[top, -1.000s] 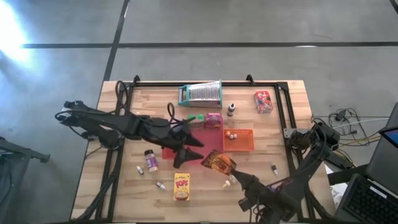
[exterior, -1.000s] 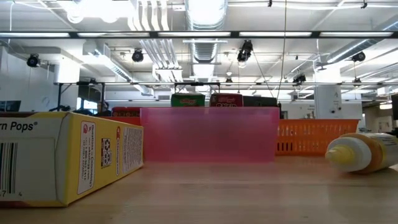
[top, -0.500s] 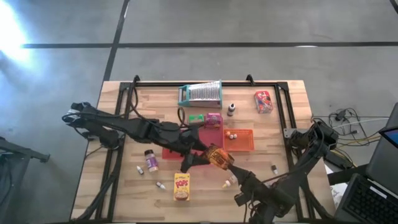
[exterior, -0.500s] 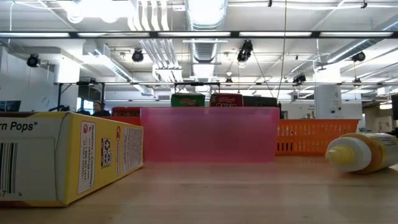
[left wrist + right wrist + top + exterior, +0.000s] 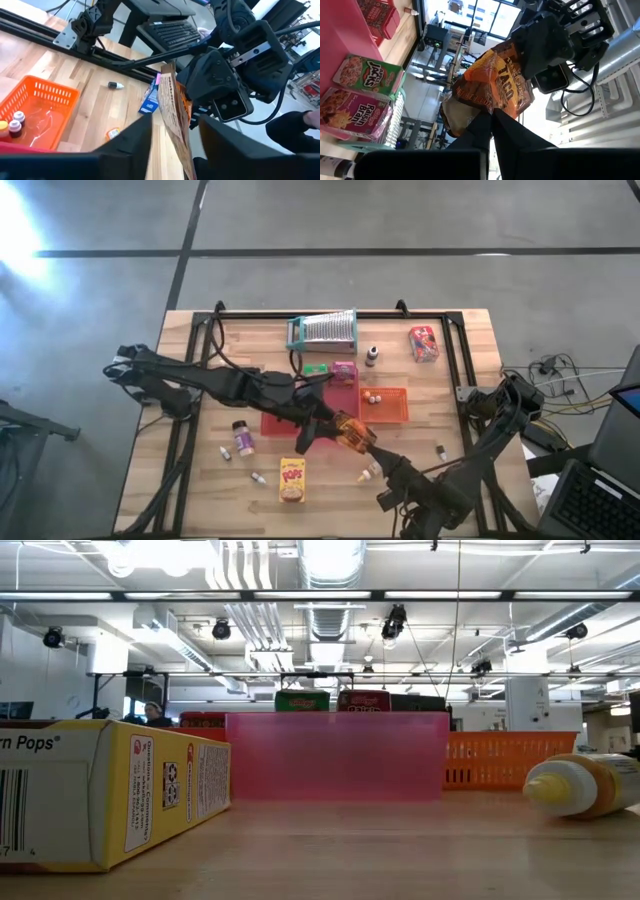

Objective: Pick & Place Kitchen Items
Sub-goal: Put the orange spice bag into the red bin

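- The brown taco packet (image 5: 352,432) hangs above the desk (image 5: 200,470), just off the near right corner of the red tray (image 5: 275,423). It is a crinkled, glossy pouch, orange-brown with dark lettering, seen edge-on from the left wrist and face-on from the right.
- The right pincer (image 5: 492,112) is clenched on the packet's lower edge. The left pincer (image 5: 175,127) straddles the packet, its fingers either side — whether it presses the pouch I cannot tell.
- It reads as a handover between arms in mid-air; the packet has no resting place yet.
- Done, as far as shown: a green box (image 5: 316,369) and a pink box (image 5: 344,372), both printed card, stand at the far edge of the red tray; three tiny jars (image 5: 371,397) sit in the orange tray (image 5: 395,412), a ribbed plastic basket.
- Left, by my judgement: the yellow cereal box (image 5: 292,480) lying flat near the front edge, a spice jar (image 5: 241,438) with a black cap, a small bottle (image 5: 258,478), another tiny bottle (image 5: 440,451), a pale squeeze bottle (image 5: 368,474) on its side, a dark bottle (image 5: 371,356) and the red box (image 5: 423,344) toward the far side.
- The silver ribbed piece (image 5: 324,330) lies at the far edge, apart from the groceries.
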Robot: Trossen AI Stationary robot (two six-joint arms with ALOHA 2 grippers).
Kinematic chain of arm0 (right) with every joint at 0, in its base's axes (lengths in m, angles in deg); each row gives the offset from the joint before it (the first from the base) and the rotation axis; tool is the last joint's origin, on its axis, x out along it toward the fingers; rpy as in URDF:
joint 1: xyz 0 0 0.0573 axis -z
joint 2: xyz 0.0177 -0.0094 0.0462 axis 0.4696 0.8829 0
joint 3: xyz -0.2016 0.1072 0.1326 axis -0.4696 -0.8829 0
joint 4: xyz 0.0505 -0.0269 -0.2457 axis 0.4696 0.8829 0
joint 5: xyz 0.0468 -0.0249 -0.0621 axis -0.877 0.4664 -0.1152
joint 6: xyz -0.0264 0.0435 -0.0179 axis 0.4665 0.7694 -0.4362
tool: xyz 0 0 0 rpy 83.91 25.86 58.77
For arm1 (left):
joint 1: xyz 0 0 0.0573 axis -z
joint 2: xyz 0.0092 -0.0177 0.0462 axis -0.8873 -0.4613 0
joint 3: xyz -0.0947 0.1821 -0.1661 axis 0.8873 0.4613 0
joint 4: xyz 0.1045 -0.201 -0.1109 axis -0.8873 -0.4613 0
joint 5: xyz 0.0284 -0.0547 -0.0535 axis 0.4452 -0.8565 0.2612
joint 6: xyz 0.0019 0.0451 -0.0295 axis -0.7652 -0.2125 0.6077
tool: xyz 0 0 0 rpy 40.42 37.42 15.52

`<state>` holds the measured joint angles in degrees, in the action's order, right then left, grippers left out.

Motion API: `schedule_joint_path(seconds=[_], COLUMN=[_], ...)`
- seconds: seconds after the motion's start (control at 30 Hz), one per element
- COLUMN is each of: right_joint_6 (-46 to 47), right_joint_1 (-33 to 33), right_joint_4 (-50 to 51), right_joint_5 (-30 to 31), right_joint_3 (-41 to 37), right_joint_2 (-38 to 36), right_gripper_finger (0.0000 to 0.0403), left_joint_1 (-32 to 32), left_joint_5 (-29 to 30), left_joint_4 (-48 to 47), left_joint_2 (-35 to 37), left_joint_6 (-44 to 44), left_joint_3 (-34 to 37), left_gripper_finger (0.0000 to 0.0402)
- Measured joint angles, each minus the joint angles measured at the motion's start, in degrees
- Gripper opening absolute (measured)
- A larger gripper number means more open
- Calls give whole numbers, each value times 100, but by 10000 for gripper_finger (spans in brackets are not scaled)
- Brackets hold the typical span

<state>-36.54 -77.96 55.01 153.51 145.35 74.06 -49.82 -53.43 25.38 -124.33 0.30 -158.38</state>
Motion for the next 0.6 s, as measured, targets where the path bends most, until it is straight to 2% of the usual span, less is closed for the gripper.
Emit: schedule_joint_path(seconds=[0.27, 0.6], right_joint_6=[61, 363], right_joint_1=[0, 33], right_joint_4=[-1, 1], right_joint_5=[0, -225], right_joint_3=[0, 0], right_joint_2=[0, 0], right_gripper_finger=[8, 9], left_joint_1=[-48, -89], left_joint_5=[50, 60], left_joint_4=[15, 74], left_joint_2=[0, 0], left_joint_6=[-3, -114], left_joint_3=[-4, -2], left_gripper_finger=[18, 3])
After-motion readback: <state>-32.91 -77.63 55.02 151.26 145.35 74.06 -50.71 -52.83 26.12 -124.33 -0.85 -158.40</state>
